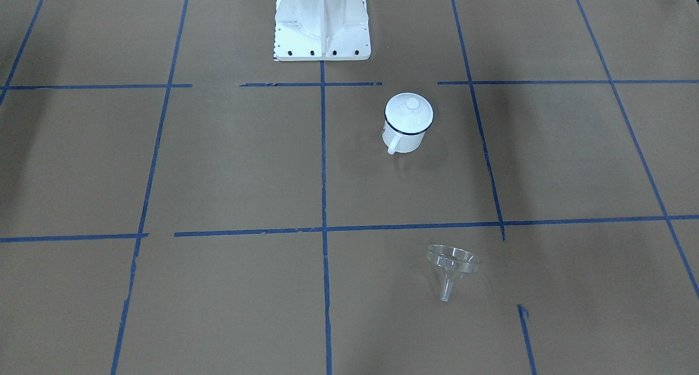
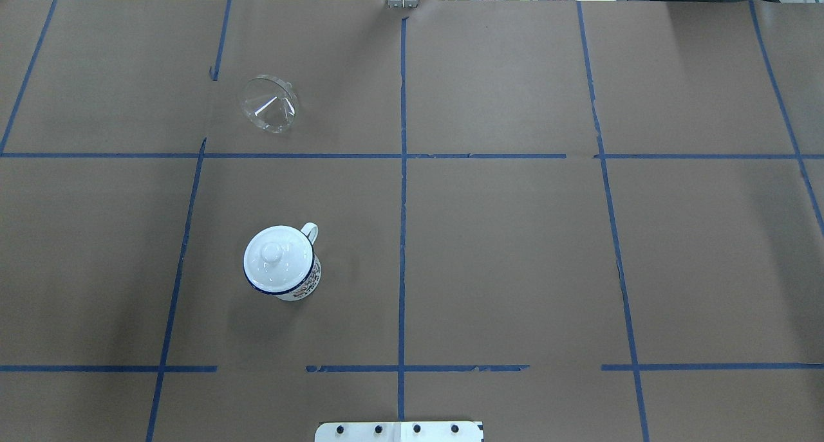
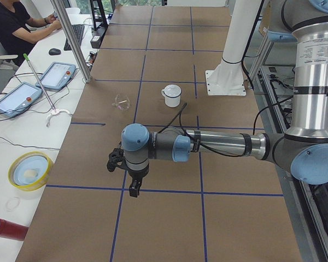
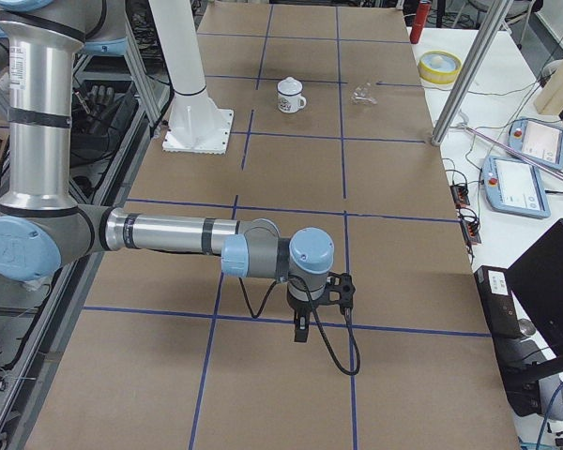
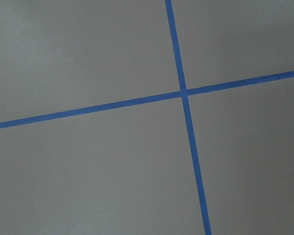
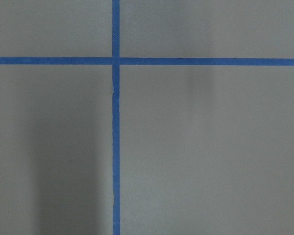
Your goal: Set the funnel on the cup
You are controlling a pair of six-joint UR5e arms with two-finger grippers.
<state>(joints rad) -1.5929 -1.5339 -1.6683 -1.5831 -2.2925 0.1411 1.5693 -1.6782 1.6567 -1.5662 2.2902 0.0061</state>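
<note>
The cup [image 2: 291, 281] is a white mug with a dark blue rim, standing upright on the brown paper with a round white lid with a knob [image 2: 273, 258] on top; it also shows in the front view [image 1: 405, 135]. The clear funnel [image 2: 270, 103] lies tilted on the paper farther from the robot, apart from the cup, and shows in the front view too [image 1: 452, 263]. My left gripper [image 3: 132, 188] shows only in the exterior left view and my right gripper [image 4: 301, 333] only in the exterior right view. Both hang over bare paper far from both objects. I cannot tell if they are open or shut.
The white robot base [image 1: 322, 20] stands at the near edge. Off the paper on the operators' side are a yellow bowl [image 3: 30, 170], a red cylinder [image 3: 5, 229], tablets [image 3: 60, 75] and a metal post [image 3: 71, 38]. A seated person [image 3: 11, 27] is at the far corner.
</note>
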